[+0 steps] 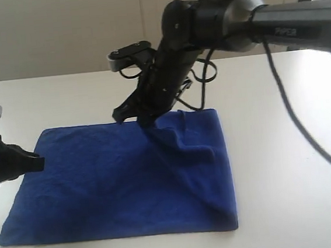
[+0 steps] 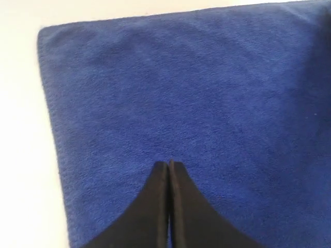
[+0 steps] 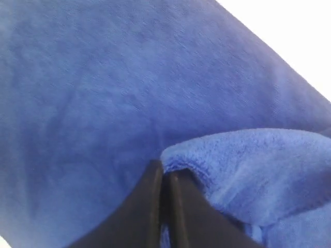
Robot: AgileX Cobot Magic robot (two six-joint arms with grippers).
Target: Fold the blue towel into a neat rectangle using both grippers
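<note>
The blue towel point(image 1: 119, 187) lies spread on the white table point(image 1: 287, 165), mostly flat. Its far edge is pulled up into a ridge that runs toward the right side. My right gripper point(image 1: 144, 120) reaches down over that far edge. In the right wrist view the right gripper point(image 3: 163, 168) is shut on a bunched fold of the blue towel point(image 3: 248, 170). My left gripper point(image 1: 39, 162) sits at the towel's left edge. In the left wrist view the left gripper point(image 2: 169, 164) is shut just above the flat blue towel point(image 2: 207, 93), with no cloth seen between the fingers.
The right arm point(image 1: 284, 16) stretches in from the upper right, with black cables point(image 1: 298, 129) hanging over the table to the right of the towel. A beige wall point(image 1: 56, 29) stands behind the table.
</note>
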